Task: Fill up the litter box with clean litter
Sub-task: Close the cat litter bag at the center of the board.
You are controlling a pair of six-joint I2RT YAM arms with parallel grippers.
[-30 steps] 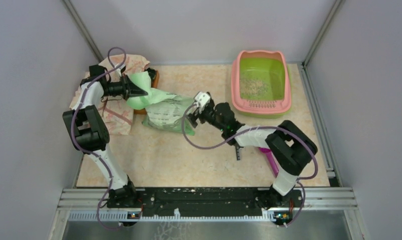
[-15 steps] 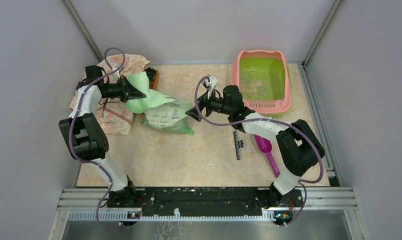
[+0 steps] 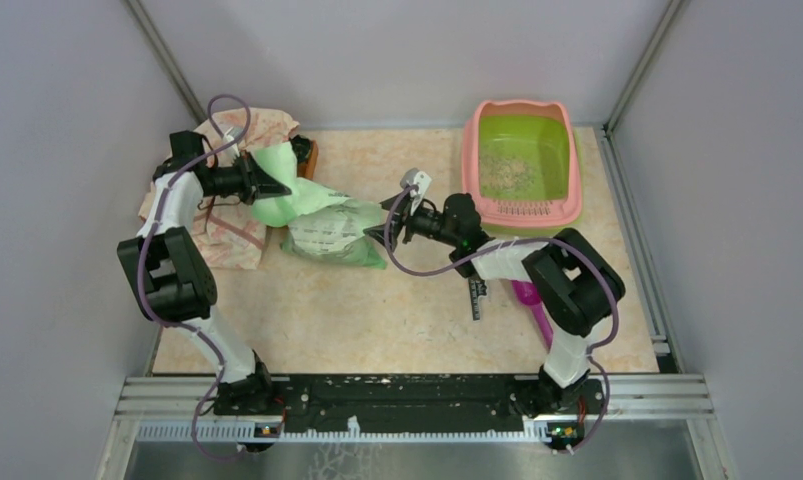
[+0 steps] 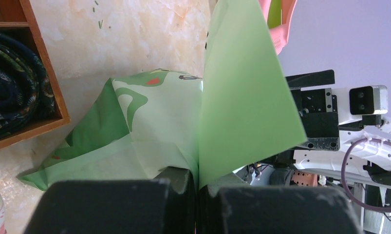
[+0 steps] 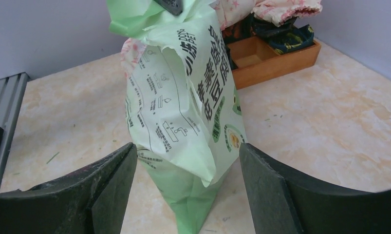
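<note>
The litter box (image 3: 571,196), pink-rimmed with a green basin, stands at the back right. A thin patch of clean litter (image 3: 507,175) lies in it. The light green printed bag (image 3: 329,228) lies on the tabletop left of centre. My left gripper (image 3: 277,186) is shut on the bag's folded top edge (image 4: 242,102), pinched between the jaws (image 4: 198,187). My right gripper (image 3: 390,219) is open at the bag's other end. In the right wrist view the bag's lower corner (image 5: 193,195) sits between the wide-spread fingers (image 5: 271,190), not touching either.
A brown wooden tray (image 5: 273,58) with dark cloth in it stands behind the bag, partly under a pink patterned cloth (image 3: 247,130). A purple scoop (image 3: 533,305) and a black ruler-like strip (image 3: 475,293) lie under the right arm. Grey walls enclose the table.
My right gripper lifted off the bag's end towards the litter box, then came back to that end with its jaws open. The left gripper kept its hold and shifted slightly.
</note>
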